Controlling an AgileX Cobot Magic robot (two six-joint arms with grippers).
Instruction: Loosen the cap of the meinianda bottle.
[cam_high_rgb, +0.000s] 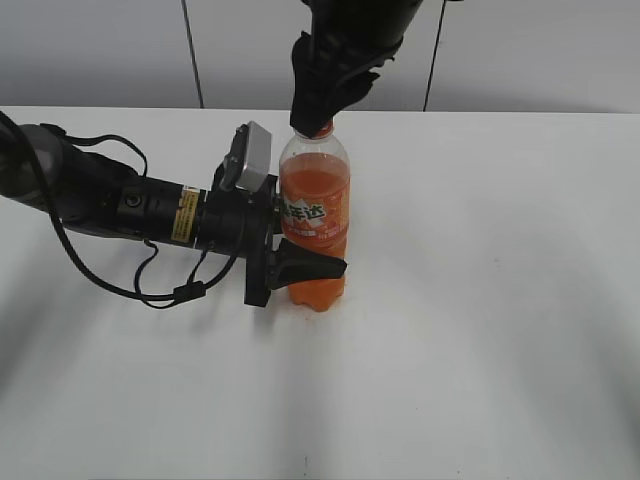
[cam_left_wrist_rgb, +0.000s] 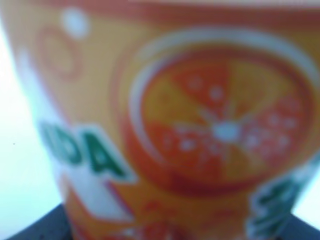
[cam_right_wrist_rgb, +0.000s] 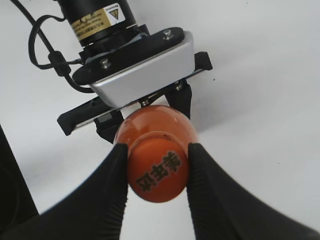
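Note:
The meinianda bottle (cam_high_rgb: 315, 215) stands upright on the white table, with orange drink and an orange-green label. My left gripper (cam_high_rgb: 300, 268) comes in from the left and is shut on the bottle's lower body; its wrist view is filled by the blurred label (cam_left_wrist_rgb: 200, 130). My right gripper (cam_high_rgb: 318, 110) comes down from above and is shut on the orange cap (cam_right_wrist_rgb: 158, 170), one black finger touching each side. The cap's top carries dark Chinese characters. In the exterior view the cap is mostly hidden by the right fingers.
The white table (cam_high_rgb: 500, 330) spreads all around the bottle. The left arm with its cables (cam_high_rgb: 120, 205) lies across the table's left side. A grey-white wall (cam_high_rgb: 100, 50) stands behind.

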